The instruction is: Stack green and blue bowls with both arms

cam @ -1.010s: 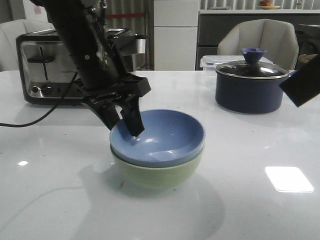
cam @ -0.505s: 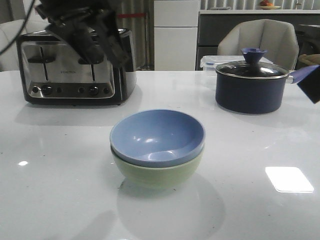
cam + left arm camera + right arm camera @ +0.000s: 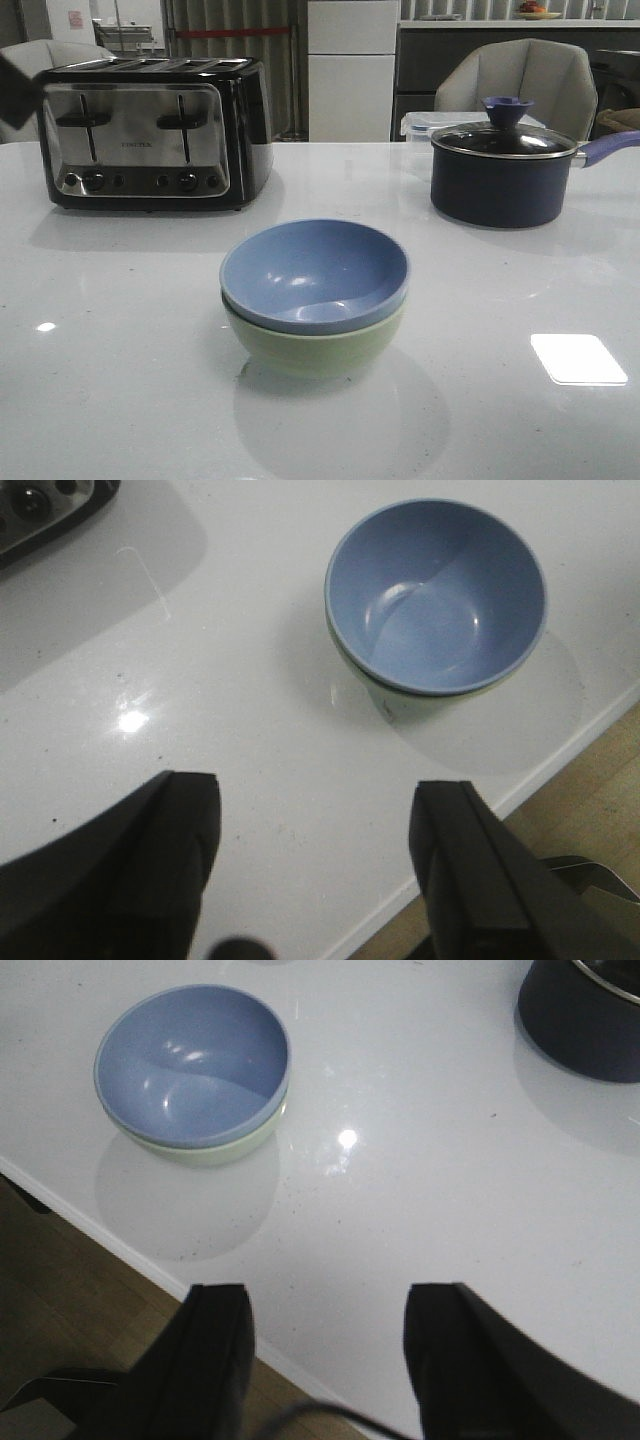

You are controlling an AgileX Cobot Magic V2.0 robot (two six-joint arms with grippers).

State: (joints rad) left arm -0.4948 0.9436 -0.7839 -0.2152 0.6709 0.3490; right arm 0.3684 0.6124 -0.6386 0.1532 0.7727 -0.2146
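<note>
Toaster (image 3: 150, 135) sat upper left, the navy saucepan (image 3: 505, 170) upper right, nothing blocking the middle. The blue bowl (image 3: 314, 272) was nested in the green bowl (image 3: 318, 345) at center. Left gripper (image 3: 315, 865) and right gripper (image 3: 325, 1360) both hung spread apart, empty.

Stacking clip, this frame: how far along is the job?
Done: the blue bowl sits nested inside the green bowl on the white table. In hand: nothing; the left end effector and right end effector are open, empty and well clear of the stack. Left: apparently nothing but parking the arms.
</note>
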